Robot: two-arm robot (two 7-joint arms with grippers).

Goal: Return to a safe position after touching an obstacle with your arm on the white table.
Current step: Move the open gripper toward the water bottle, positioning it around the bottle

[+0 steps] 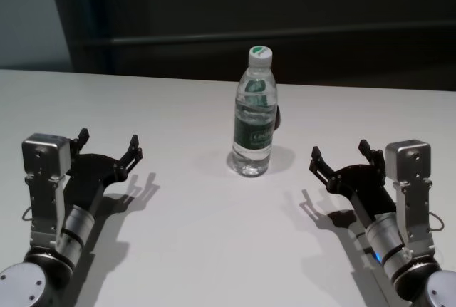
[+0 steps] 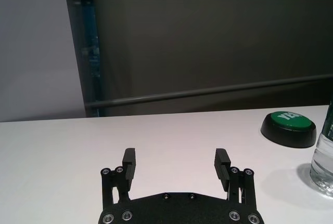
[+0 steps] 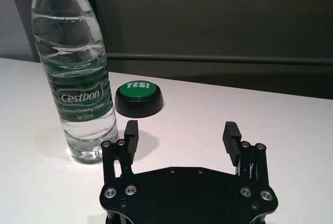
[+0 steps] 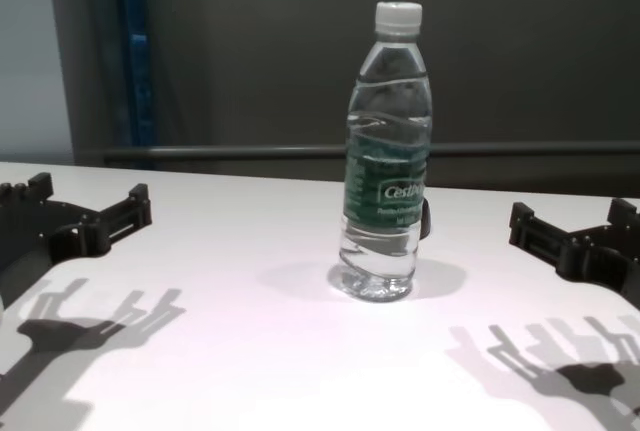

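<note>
Dark wall panels with a grey rail run behind the white table point(image 1: 178, 250), whose smooth top carries hard shadows of the arms. At its centre, the water bottle point(image 1: 254, 115) stands upright, a green button point(image 3: 139, 98) just behind it at about one o'clock. The left gripper point(image 1: 108, 144) hovers at the bottle's eight o'clock, the right gripper point(image 1: 340, 155) at four o'clock, both spread wide, holding nothing and well apart from it. Judging by this, the arms look parked; if contact is still due, the next move calls for a gentle sideways reach.
</note>
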